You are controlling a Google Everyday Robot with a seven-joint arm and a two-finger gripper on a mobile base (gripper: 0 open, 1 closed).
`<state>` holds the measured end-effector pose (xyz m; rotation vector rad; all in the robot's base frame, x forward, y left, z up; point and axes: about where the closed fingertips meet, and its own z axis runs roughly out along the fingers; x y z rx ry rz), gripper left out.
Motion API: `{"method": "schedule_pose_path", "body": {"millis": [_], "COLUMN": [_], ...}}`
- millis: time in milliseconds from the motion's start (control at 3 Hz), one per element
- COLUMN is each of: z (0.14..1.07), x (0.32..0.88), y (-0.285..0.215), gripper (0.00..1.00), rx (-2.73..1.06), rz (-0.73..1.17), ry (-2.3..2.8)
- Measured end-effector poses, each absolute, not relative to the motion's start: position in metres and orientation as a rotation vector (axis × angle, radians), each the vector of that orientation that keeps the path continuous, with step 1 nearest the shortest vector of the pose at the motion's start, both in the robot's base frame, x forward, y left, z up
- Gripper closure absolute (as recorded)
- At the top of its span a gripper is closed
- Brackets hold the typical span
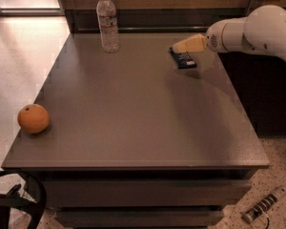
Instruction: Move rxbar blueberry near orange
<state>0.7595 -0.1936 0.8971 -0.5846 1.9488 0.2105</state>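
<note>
Camera view, live: gripper [188, 45] low at the far end of the bar [183, 59] on the far right of the bench [133, 118], spread unreadable, evidently lining up a grasp for the long carry to the orange [33, 119] at the near-left edge.

No legible text. The label band on the water bottle [108, 23], well left of the rxbar blueberry [183, 59], cannot be read. The print on the bar's wrapper cannot be read either. The gripper [178, 46] is at the bar's far edge.
</note>
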Motion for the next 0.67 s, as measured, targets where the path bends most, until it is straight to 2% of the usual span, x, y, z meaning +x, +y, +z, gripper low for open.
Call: {"method": "schedule_pose_path", "body": {"millis": [667], "z": [0.853], "x": [0.765], "y": [-0.188], "gripper": [0.0], "rx": [-0.505], "rz": [0.288], "ry": [1.989]}}
